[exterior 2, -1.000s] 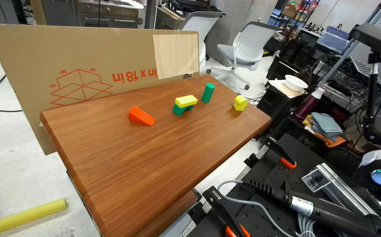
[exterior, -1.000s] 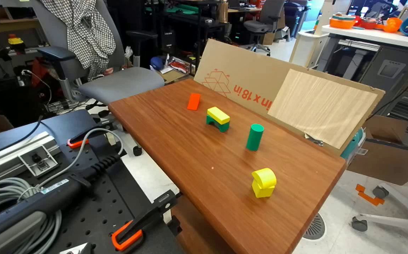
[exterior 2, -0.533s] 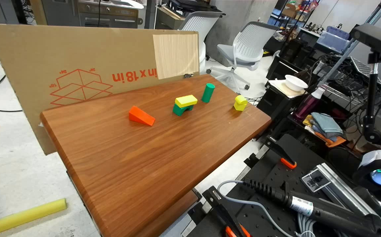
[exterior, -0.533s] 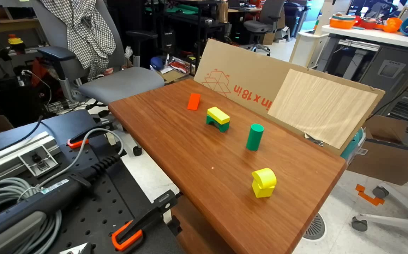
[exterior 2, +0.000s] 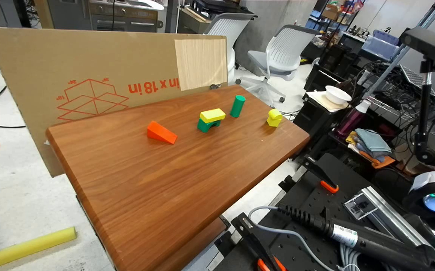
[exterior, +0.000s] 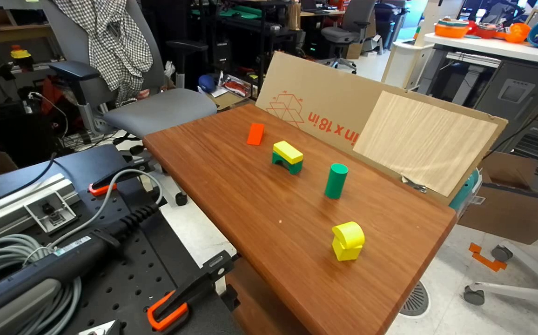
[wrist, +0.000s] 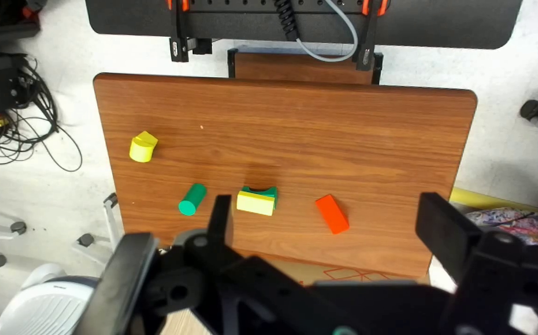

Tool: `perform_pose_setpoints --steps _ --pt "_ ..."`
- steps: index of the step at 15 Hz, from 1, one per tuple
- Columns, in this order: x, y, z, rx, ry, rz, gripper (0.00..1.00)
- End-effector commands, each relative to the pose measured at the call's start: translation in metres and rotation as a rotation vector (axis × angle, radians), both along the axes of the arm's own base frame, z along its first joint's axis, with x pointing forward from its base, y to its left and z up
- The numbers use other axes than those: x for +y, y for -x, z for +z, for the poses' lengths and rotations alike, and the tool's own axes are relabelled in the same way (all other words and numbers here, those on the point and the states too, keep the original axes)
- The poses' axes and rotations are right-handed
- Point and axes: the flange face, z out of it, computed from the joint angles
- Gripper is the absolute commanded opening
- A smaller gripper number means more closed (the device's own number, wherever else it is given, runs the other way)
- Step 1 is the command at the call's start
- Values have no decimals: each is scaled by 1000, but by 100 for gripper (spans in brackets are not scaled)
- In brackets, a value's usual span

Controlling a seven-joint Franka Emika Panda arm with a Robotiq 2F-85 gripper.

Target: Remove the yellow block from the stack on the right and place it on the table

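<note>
In the wrist view we look down past the gripper (wrist: 327, 214) onto the reddish-brown wooden table (wrist: 343, 135); its black fingers (wrist: 443, 228) are released and spread wide, well above the tabletop. In both exterior views we find the stack (exterior: 347, 246), 2 small yellow pieces, near a short edge of the table; in the wrist view it stands at the upper left, outside the span of the fingers. The yellow block (exterior: 351, 232) rests on top, round-faced and turned askew on the lower yellow block (exterior: 347, 253), which we take for a cube, though yellow against yellow makes its outline hard to read. Apart from the stack, a green cylinder (exterior: 336, 181) stands upright. Beyond it a yellow rectangular block (exterior: 288, 151) lies on a green arch block (exterior: 295, 167), and past that pair we see an orange wedge (exterior 2: 161, 132) with its slope facing up. A cardboard sheet (exterior 2: 29, 67) stands along a long edge of the table, printed in red and bearing a pale wood-grain panel (exterior 2: 201, 62). Along the opposite long edge, just across a gap, runs a black perforated bench (exterior: 124, 279) with 2 black clamps (wrist: 178, 37), their handles orange; a grey cable (wrist: 329, 59) loops out over its edge.
</note>
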Motion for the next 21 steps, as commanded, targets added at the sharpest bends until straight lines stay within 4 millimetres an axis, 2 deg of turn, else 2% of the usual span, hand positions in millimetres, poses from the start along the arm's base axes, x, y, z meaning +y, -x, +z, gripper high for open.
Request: perform_pose_setpoints --steps 1,5,9,12,16,18,21 --pt "-3 -4 -6 -1 16 27 100" --pt "-32 -12 -29 -12 64 102 100" --pt "-79 -28 -60 -2 89 142 100" --pt "-122 -48 -89 30 66 130 100" --pt "-182 -83 -140 78 41 77 100" --pt "-202 -100 -164 104 23 71 100" --pt "-219 -125 -196 155 20 119 100"
